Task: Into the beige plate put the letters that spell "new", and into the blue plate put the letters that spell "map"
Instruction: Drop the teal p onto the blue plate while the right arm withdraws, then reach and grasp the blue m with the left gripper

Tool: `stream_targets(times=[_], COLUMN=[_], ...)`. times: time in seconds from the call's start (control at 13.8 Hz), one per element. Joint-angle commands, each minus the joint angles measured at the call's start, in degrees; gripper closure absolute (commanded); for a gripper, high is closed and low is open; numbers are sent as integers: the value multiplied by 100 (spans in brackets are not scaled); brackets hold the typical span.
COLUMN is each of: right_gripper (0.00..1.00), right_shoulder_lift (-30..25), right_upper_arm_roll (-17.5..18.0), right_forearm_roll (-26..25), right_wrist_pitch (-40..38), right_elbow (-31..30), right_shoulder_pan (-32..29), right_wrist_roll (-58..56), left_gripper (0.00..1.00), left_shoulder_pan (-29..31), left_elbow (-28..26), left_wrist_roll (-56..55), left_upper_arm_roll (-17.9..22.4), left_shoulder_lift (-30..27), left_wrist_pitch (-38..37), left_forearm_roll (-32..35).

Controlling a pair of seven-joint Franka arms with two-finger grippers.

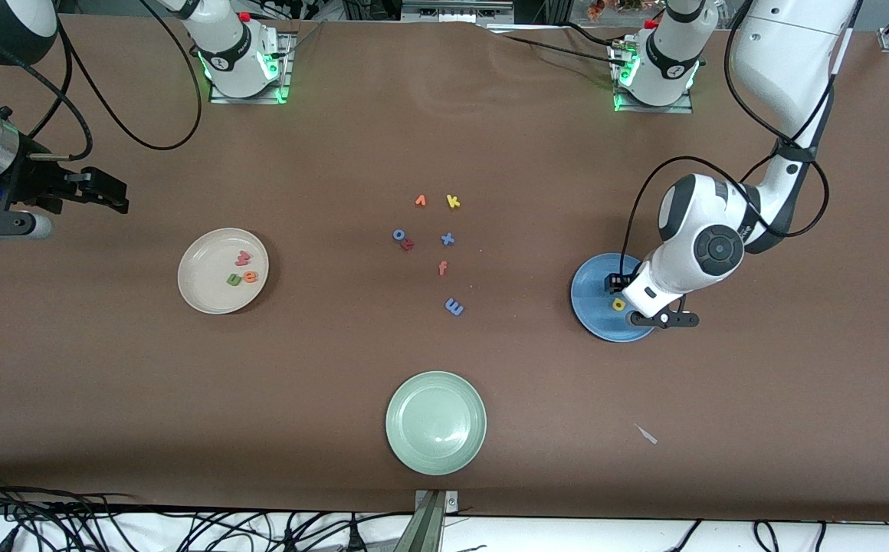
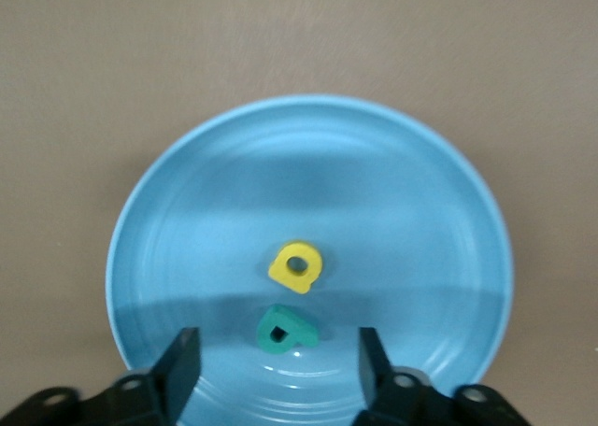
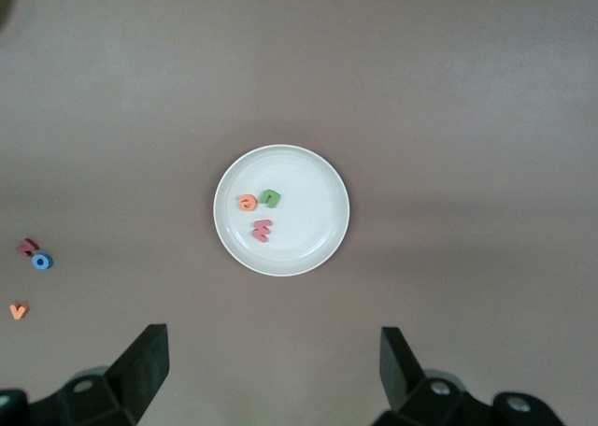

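Hovering low over the blue plate (image 2: 187, 192), the left tool (image 2: 277, 359) stands wide, holding nothing; the teal p (image 2: 286, 330) and yellow a (image 2: 296, 266) lie in that plate. The blue m (image 1: 454, 307) lies on the desk (image 1: 720, 429) mid-way. The right tool (image 3: 271, 361) waits wide above the desk's right-arm end, the beige plate (image 1: 199, 295) carrying the red-pink w (image 1: 243, 258), green n (image 1: 234, 279) and orange e (image 1: 250, 277).

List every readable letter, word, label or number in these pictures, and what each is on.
No printed labels or numbers can be read; only foam letters.
"w", "n", "e": in the beige plate.
"a", "p": in the blue plate.
"k", "x", "f", "m": on the table.
Other loose letters: too small to read.
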Motion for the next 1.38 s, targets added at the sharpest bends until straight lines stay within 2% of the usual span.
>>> stream_targets(times=[0.0, 0.22, 0.44, 0.8, 1.09, 1.31], right_gripper=[0, 0, 0, 0, 0, 0], right_shoulder_lift=[-75, 12, 65, 92, 92, 109], right_upper_arm_roll=[109, 109, 92, 100, 100, 100], right_forearm_roll=[43, 96, 96, 96, 87, 87], right_wrist_pitch=[144, 127, 127, 135, 144, 135], right_elbow=[-129, -138, -129, -103, -111, -120], right_shoulder_pan=[-127, -101, -101, -101, -83, -92], right_wrist_roll=[30, 39, 30, 39, 39, 30], left_gripper=[0, 0, 0, 0, 0, 0], left_shoulder_pan=[-94, -462, -840, -1465, -1878, -2115], left_elbow=[646, 1621, 2772, 4021, 4217, 4208], left_wrist_roll=[-480, -1297, -2412, -4557, -6034, -6721], left_upper_arm_roll=[-175, -194, -194, -194, -194, -194], left_shoulder_lift=[-96, 228, 878, 1994, 2514, 2638], left_wrist_pitch=[-703, -1345, -1891, -1839, -1006, -811], left_forearm_roll=[44, 44, 35, 35, 35, 26])
